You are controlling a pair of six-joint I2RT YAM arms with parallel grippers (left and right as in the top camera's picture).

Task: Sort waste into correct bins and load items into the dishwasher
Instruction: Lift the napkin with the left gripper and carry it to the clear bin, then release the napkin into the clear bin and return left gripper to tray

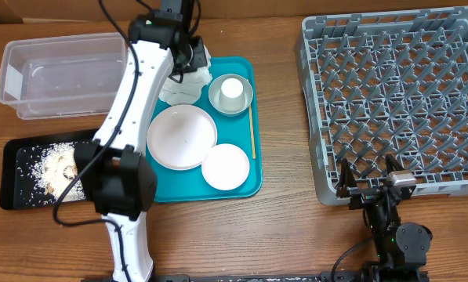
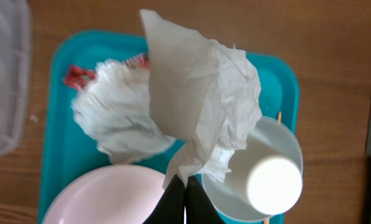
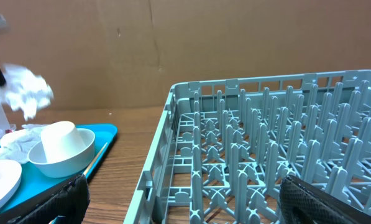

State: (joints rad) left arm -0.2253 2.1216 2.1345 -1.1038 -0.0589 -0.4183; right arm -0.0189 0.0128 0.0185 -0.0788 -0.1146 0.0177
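R gripper (image 1: 372,186) at near edge of dish rack (image 1: 390,94), fingers spread wide, nothing between them. On teal tray (image 1: 245,70): small white plate (image 1: 226,166) nearest, big plate (image 1: 182,136) just behind, then bowl (image 1: 231,95) w/ cup (image 1: 231,88) inside. At tray's far end, L gripper (image 2: 185,193) is pinched tight on a napkin (image 2: 197,93), held above the tray. 2nd napkin (image 2: 117,121) + red scrap (image 2: 79,76) lie below. Off to left: black tray (image 1: 10,176) w/ grains (image 1: 49,164), clear tub (image 1: 61,78) beyond it.

Two plates (image 1: 181,135), two napkins (image 2: 197,106), two bins (image 1: 61,78) (one clear), one bowl (image 1: 215,94), one cup (image 1: 231,89).
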